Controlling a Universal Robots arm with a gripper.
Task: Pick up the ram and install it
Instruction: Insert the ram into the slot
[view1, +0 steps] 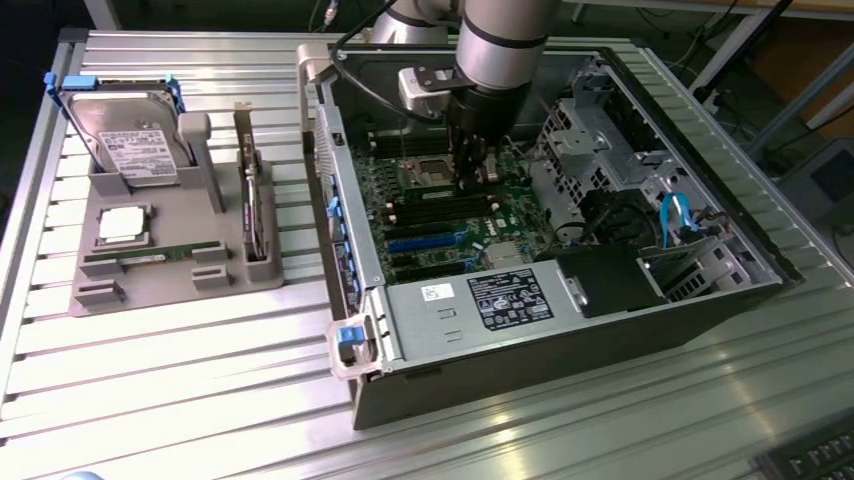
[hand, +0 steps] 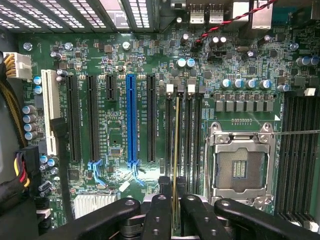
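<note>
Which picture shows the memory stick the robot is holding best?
The wrist view. The memory stick runs edge-on out from the hand, which pinches it, along the motherboard's long slots. In the exterior view the arm reaches down into the computer case, and the stick is too thin to make out there.

The table is a silver metal top made of parallel ribbed slats. 2 large things rest directly on it. Toward the exterior view's left, a grey moulded fixture tray sits flat on the slats. Just beside it, toward the exterior view's right, an open black computer case lies on its side, open face up. A narrow strip of bare slats separates the 2. At the lower right corner a dark keyboard-like edge shows.
</note>
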